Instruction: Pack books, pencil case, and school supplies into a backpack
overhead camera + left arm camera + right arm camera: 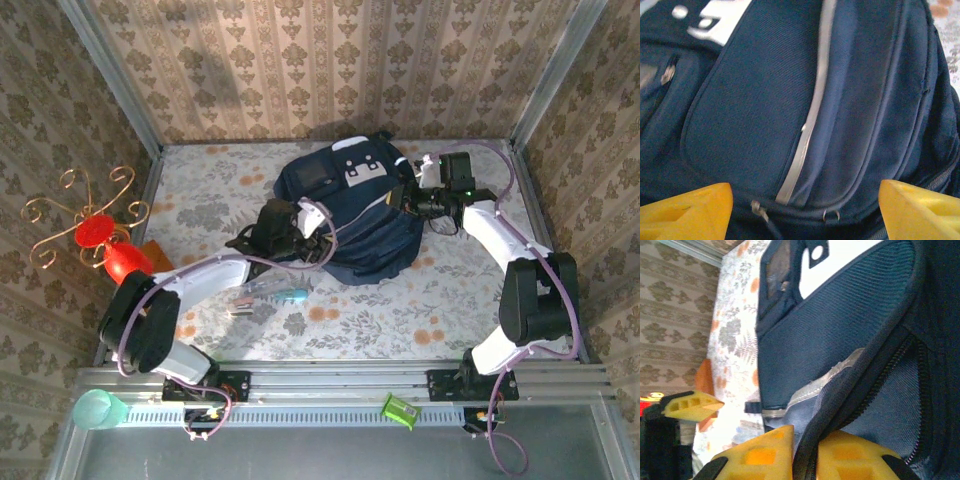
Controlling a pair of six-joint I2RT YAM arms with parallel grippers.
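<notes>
The dark navy backpack lies at the back middle of the table. My right gripper is shut on the backpack's zip edge and pinches the fabric flap between its yellow fingers; in the top view it sits at the bag's right side. At the bag's left side, my left gripper is open, its fingers spread wide over the front pocket with nothing held. A zip pull lies between them. School supplies with a teal handle lie on the table. The books and pencil case are out of view.
An orange-brown slab and a red stand with wire curls are at the left edge. A green cup and a small green item sit on the front rail. Patterned walls close three sides.
</notes>
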